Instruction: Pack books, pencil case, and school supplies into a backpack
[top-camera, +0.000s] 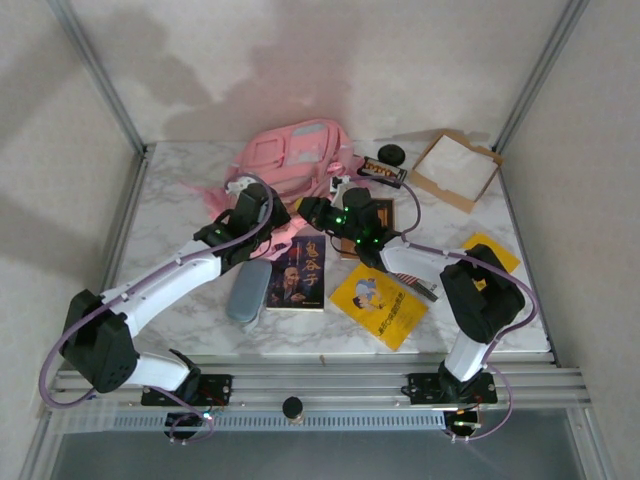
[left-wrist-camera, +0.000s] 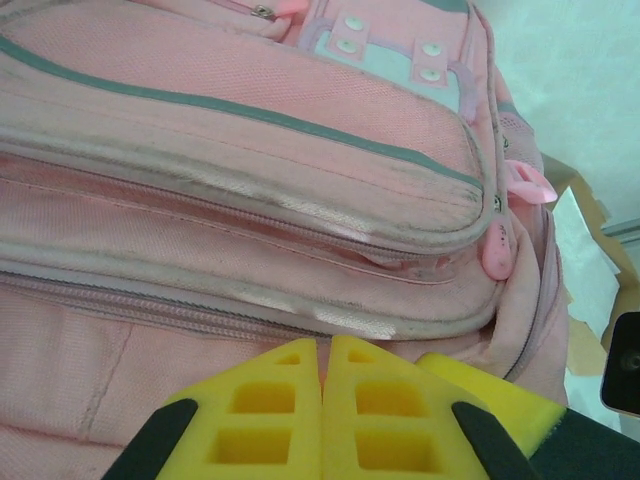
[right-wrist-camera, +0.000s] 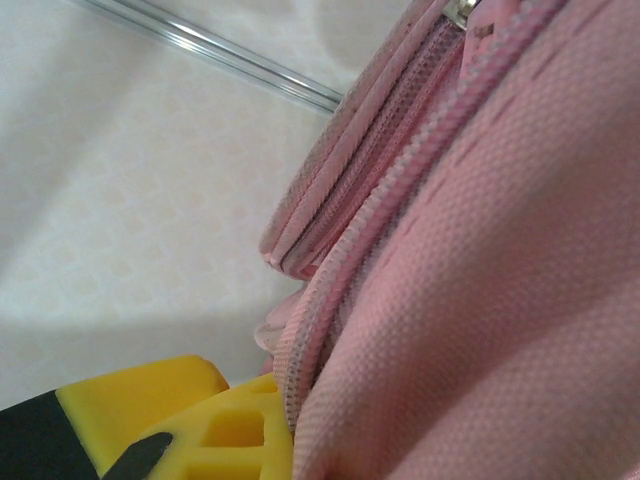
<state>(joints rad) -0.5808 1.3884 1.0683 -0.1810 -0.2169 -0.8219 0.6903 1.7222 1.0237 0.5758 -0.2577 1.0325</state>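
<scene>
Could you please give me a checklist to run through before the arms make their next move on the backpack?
1. Backpack unzipped for packing: not ok, the zips seen from both wrist cameras look closed.
2. Left gripper free: ok, shut on nothing, right at the backpack's front.
3. Right gripper pinching the backpack: cannot tell, pink fabric covers its fingertips.
4. Pencil case and dark blue book ready: ok, lying side by side on the table, unpacked.

A white marbled bench (top-camera: 165, 195) stands between plain pale walls (top-camera: 300, 60), with metal posts (top-camera: 100, 70) rising at its far corners. A grooved aluminium rail (top-camera: 330, 380) lines its near edge. Soft shadows mottle the far wall.
</scene>
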